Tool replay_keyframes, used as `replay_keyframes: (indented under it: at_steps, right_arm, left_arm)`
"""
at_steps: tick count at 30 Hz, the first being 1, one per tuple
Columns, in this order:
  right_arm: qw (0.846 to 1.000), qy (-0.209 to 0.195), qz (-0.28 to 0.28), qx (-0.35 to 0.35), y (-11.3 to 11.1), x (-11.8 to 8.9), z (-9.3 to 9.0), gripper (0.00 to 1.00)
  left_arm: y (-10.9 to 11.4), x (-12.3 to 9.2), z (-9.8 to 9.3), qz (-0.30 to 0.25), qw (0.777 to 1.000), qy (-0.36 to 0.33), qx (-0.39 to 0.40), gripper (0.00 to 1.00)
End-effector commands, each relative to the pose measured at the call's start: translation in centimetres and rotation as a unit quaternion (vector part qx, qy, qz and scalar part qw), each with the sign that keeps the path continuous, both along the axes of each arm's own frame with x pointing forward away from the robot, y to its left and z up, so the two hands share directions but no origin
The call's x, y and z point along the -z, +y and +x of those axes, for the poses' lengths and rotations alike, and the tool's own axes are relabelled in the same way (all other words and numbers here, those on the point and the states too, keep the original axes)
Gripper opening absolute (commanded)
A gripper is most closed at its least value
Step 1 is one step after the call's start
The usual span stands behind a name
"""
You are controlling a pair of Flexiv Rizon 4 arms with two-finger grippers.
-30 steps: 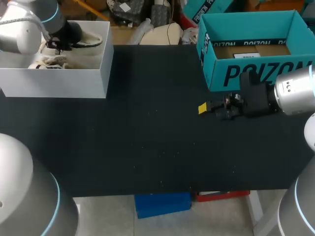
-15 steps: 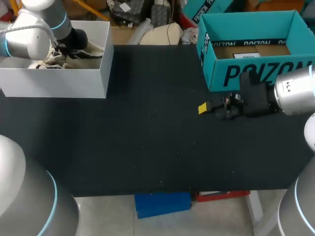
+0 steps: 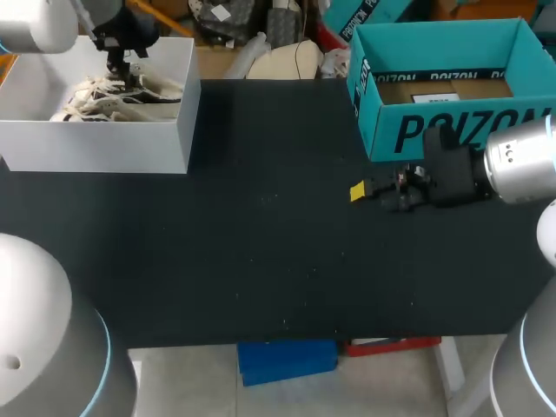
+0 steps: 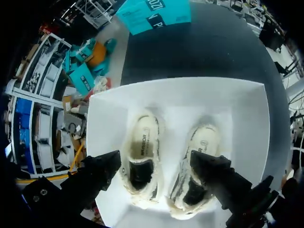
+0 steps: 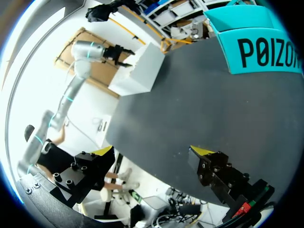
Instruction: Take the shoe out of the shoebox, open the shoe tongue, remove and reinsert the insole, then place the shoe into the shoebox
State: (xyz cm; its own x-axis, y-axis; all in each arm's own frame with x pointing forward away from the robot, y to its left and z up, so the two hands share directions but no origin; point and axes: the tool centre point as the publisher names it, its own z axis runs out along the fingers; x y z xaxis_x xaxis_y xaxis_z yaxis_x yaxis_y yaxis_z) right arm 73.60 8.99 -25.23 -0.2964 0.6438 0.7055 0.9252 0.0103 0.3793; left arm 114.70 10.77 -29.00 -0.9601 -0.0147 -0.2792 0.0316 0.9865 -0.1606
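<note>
The shoes (image 4: 142,156) are laid side by side in the white box (image 4: 237,109), beneath the left gripper (image 4: 156,164), which is opened wide and empty; their length runs across its opening. The right gripper (image 5: 152,152), also opened wide, is kept well apart

**Silver arms, black grippers, yellow tips**

The left arm (image 3: 35,22) and right arm (image 3: 521,161) are smooth silver-grey tubes with rounded joints, each edged by a thin light-blue ring. The right arm's end cap carries a few small dark dots. The right gripper (image 5: 152,150) is matte black and blocky. Its fingers (image 5: 218,173) are dotted with round screw holes and capped in bright yellow, with a small red-and-green part near the base. The left gripper (image 4: 154,159) shows two black, angular fingers (image 4: 213,173).
</note>
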Motion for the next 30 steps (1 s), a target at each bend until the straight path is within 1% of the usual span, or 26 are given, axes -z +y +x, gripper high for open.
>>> replay_keyframes:
  at_steps: [1, 2, 4, 7, 8, 9, 13, 15, 17, 19, 20, 22, 24, 25, 26, 30]
  right_arm:
    - [1.000, 0.000, 0.000, 0.000, 0.1, 0.0, 0.0, 1.00]
    - [1.000, 0.000, 0.000, 0.000, 0.1, 0.0, 0.0, 1.00]
    - [1.000, 0.000, 0.000, 0.000, 0.1, 0.0, 0.0, 1.00]
    - [1.000, 0.000, 0.000, 0.000, 0.1, 0.0, 0.0, 1.00]
    - [1.000, 0.000, 0.000, 0.000, 0.1, 0.0, 0.0, 1.00]
    - [1.000, 0.000, 0.000, 0.000, 0.1, 0.0, 0.0, 1.00]
    - [1.000, 0.000, 0.000, 0.000, 0.1, 0.0, 0.0, 1.00]
    - [1.000, 0.000, 0.000, 0.000, 0.1, 0.0, 0.0, 1.00]
    - [1.000, 0.000, 0.000, 0.000, 0.1, 0.0, 0.0, 1.00]
    - [1.000, 0.000, 0.000, 0.000, 0.1, 0.0, 0.0, 1.00]
    - [1.000, 0.000, 0.000, 0.000, 0.1, 0.0, 0.0, 1.00]
    - [1.000, 0.000, 0.000, 0.000, 0.1, 0.0, 0.0, 1.00]
    - [1.000, 0.000, 0.000, 0.000, 0.1, 0.0, 0.0, 1.00]
    - [1.000, 0.000, 0.000, 0.000, 0.1, 0.0, 0.0, 1.00]
    - [1.000, 0.000, 0.000, 0.000, 0.1, 0.0, 0.0, 1.00]
    - [1.000, 0.000, 0.000, 0.000, 0.1, 0.0, 0.0, 1.00]
  left_arm:
    - [-1.4, -7.9, -5.4, -0.026, 0.998, 0.007, -0.052, 1.00]
    - [-2.0, -8.3, -6.2, -0.034, 0.997, 0.011, -0.066, 1.00]
    - [-3.2, -9.3, -8.2, -0.056, 0.991, 0.011, -0.120, 1.00]
    - [-5.1, -10.2, -11.7, -0.092, 0.980, 0.031, -0.173, 1.00]
    - [-5.7, -10.5, -12.9, -0.113, 0.974, 0.043, -0.193, 1.00]
    - [-6.2, -10.7, -14.1, -0.107, 0.974, 0.042, -0.197, 1.00]
    - [-7.6, -11.4, -18.6, -0.129, 0.959, 0.058, -0.247, 1.00]
    - [-8.3, -11.6, -20.8, -0.138, 0.955, 0.065, -0.255, 1.00]
    - [-9.2, -11.5, -22.9, -0.151, 0.953, 0.075, -0.251, 1.00]
    - [-10.0, -11.0, -24.6, -0.168, 0.948, 0.087, -0.257, 1.00]
    - [-10.4, -10.6, -25.3, -0.181, 0.944, 0.092, -0.260, 1.00]
    - [-10.8, -9.3, -26.3, -0.189, 0.938, 0.106, -0.269, 1.00]
    - [-11.6, -8.0, -27.4, -0.179, 0.938, 0.114, -0.275, 1.00]
    - [-11.8, -7.4, -27.8, -0.183, 0.933, 0.124, -0.283, 1.00]
    - [-12.1, -6.8, -28.1, -0.174, 0.933, 0.124, -0.289, 1.00]
    - [-12.5, -5.3, -28.7, -0.174, 0.920, 0.122, -0.328, 1.00]
